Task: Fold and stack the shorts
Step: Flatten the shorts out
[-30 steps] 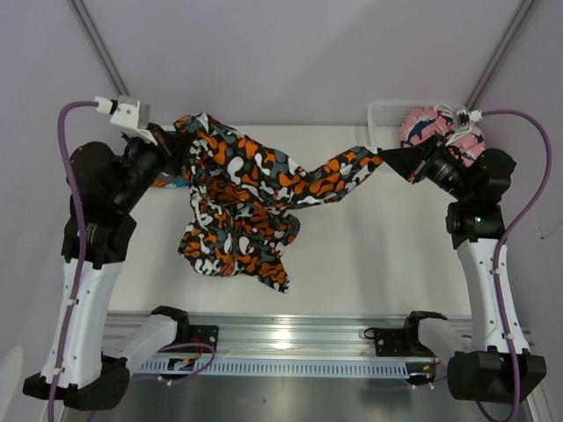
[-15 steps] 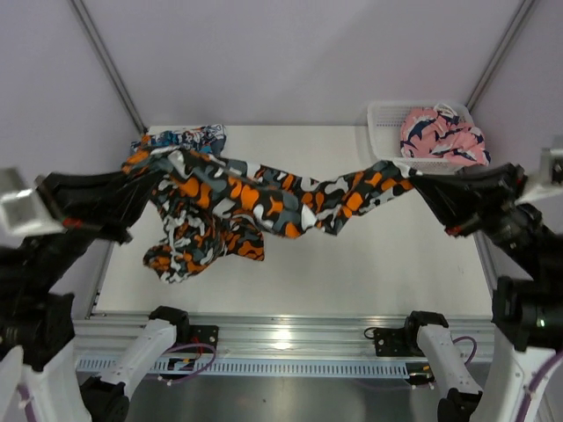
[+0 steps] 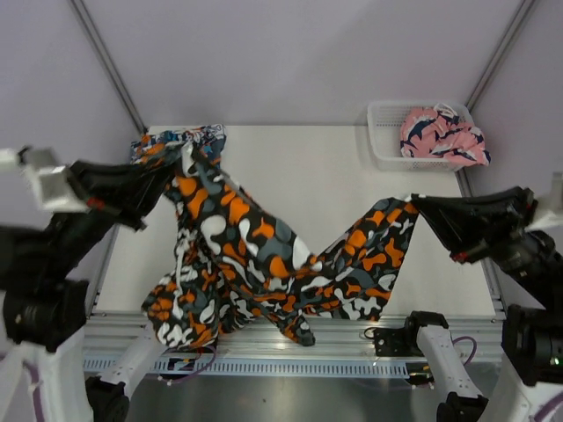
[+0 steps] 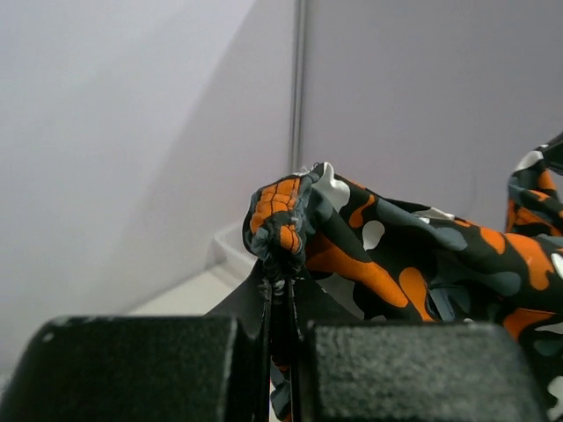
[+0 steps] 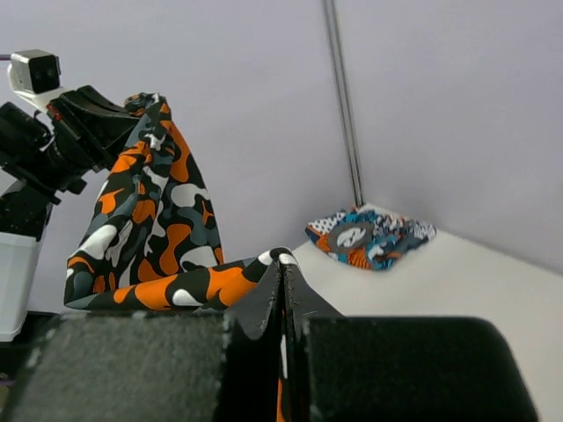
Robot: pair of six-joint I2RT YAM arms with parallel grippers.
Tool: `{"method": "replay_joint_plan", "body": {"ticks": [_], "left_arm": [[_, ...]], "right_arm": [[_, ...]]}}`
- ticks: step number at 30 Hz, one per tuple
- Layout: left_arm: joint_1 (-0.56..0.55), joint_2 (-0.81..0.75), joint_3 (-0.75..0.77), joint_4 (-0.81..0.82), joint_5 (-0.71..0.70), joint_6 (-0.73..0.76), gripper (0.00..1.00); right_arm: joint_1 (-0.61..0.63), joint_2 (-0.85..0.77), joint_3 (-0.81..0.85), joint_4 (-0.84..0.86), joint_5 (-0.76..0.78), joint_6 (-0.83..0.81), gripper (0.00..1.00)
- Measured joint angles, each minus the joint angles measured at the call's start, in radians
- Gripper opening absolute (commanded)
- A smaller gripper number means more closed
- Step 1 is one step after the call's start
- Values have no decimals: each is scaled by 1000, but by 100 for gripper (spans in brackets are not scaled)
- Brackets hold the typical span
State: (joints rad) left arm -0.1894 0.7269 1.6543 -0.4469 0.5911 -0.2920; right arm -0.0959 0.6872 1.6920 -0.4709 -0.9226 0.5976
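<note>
The orange, black, white and grey blotched shorts (image 3: pixel 264 264) hang in the air between both arms, sagging low over the table's near edge. My left gripper (image 3: pixel 171 176) is shut on one bunched corner (image 4: pixel 281 220), high at the left. My right gripper (image 3: pixel 415 208) is shut on the other corner (image 5: pixel 277 259) at the right. The teal-blue, orange and white shorts (image 3: pixel 176 141) lie folded at the table's far left corner, also visible in the right wrist view (image 5: pixel 369 236).
A white mesh basket (image 3: pixel 387 132) stands at the far right corner with a pink patterned garment (image 3: pixel 440 134) in it. The aluminium rail (image 3: pixel 352 347) runs along the near edge. Grey walls close in the table on three sides.
Both arms have risen toward the camera and drawn nearer the front. The blotched shorts were stretched almost level; now they hang down in a deep drape over the near edge.
</note>
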Motion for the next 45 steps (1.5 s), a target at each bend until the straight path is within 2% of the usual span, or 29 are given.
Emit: {"method": "replay_joint_plan", "body": {"ticks": [5, 8, 11, 14, 17, 20, 25, 26, 28, 32, 33, 34, 35, 36, 38, 40, 45], "left_arm": [[28, 224, -205, 172, 0, -68, 0], [56, 427, -322, 324, 24, -119, 0], [66, 685, -376, 443, 37, -155, 0], [66, 905, -366, 558, 61, -192, 0], [59, 1159, -235, 655, 96, -233, 0], [44, 1392, -6, 691, 122, -246, 3], [-16, 1707, 504, 534, 106, -173, 10], [-30, 1753, 590, 520, 99, -169, 18], [-49, 1791, 660, 510, 92, -168, 31], [-73, 1802, 657, 548, 60, -174, 72], [-73, 1802, 651, 556, 47, -180, 78], [-71, 1806, 650, 563, 31, -185, 96], [-69, 1809, 650, 568, 17, -182, 99], [-66, 1811, 651, 571, 3, -192, 99], [-61, 1815, 655, 570, -26, -198, 99], [-56, 1816, 664, 557, -45, -197, 99], [-52, 1755, 623, 492, -77, -163, 99]], "right_arm": [[0, 125, -163, -33, 80, -13, 0], [0, 220, -297, -26, 155, -14, 0], [-2, 305, -467, 11, 251, -5, 0], [-5, 332, -630, 52, 343, 11, 0], [-8, 352, -734, 140, 398, 24, 0], [-13, 411, -800, 248, 441, 35, 0], [-25, 513, -824, 360, 505, 34, 0], [-27, 528, -824, 380, 512, 34, 0], [-34, 561, -824, 424, 529, 34, 0], [-39, 631, -824, 493, 560, 34, 0], [-39, 647, -824, 504, 574, 34, 0], [-39, 661, -822, 510, 588, 34, 9], [-39, 671, -820, 512, 602, 35, 16], [-39, 681, -816, 511, 619, 33, 18], [-40, 695, -797, 489, 665, 36, 53], [-40, 691, -778, 465, 717, 35, 74], [-33, 607, -774, 391, 778, 10, 77]]}}
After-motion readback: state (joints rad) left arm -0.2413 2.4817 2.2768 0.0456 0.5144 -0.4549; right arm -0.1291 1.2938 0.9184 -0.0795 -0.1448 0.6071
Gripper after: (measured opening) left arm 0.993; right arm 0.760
